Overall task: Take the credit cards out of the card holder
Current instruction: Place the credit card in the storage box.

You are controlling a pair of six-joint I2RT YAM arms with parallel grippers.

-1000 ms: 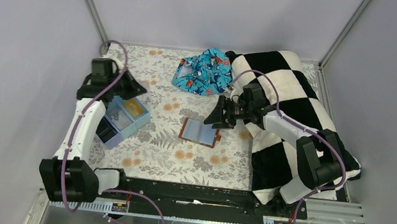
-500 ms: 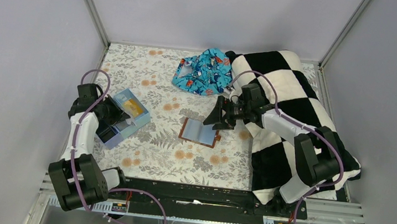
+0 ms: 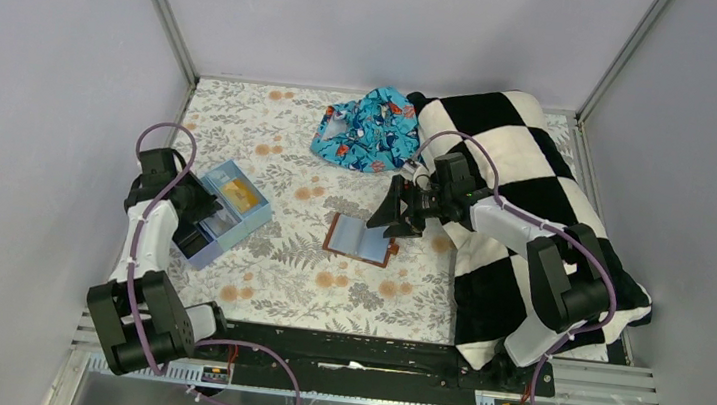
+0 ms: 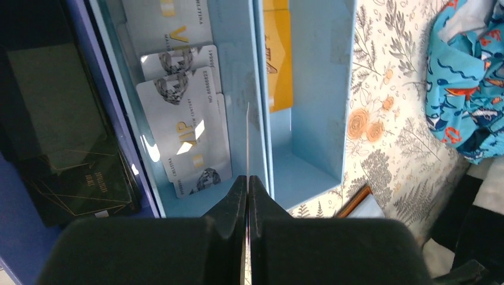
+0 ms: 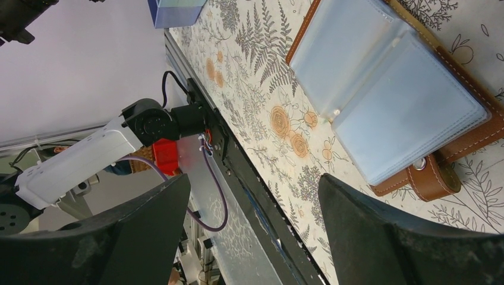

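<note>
The left end effector (image 4: 247, 183) is clamped on a thin plastic credit card (image 4: 247, 139). The card is seen edge-on as a fine line extending forward from between the closed fingertips. It is held over a light-blue open box with compartments (image 4: 309, 89), close to one of the box's partition walls. Whether the card touches the box cannot be told.

Directly under this end effector, several overlapping pale grey plastic credit cards with gold "VIP" print (image 4: 184, 130) are stacked in one compartment. On the other side of the partition, a yellow card (image 4: 278, 59) is laid in the neighbouring compartment. A black card with gold lettering (image 4: 71, 172) is seated in a dark compartment, further out beyond the pale cards.

The fingers of the right end effector (image 5: 254, 181) are spread wide apart, and nothing is gripped between them. The reddish-brown leather-like folding card holder (image 5: 386, 89) is laid open and flat on the floral-patterned worktop (image 3: 282, 124). It is located just ahead of this end effector's fingertips and apart from them. Its pale blue-grey pockets are turned upward, and its strap with a metal stud (image 5: 431, 178) is nearest the fingers. Whether cards are contained in the pockets cannot be told.

A black-and-white chequered blanket (image 3: 525, 210) is spread behind the right end effector, under its arm. A blue patterned cloth (image 3: 367, 128) is bunched near it on the far side.
</note>
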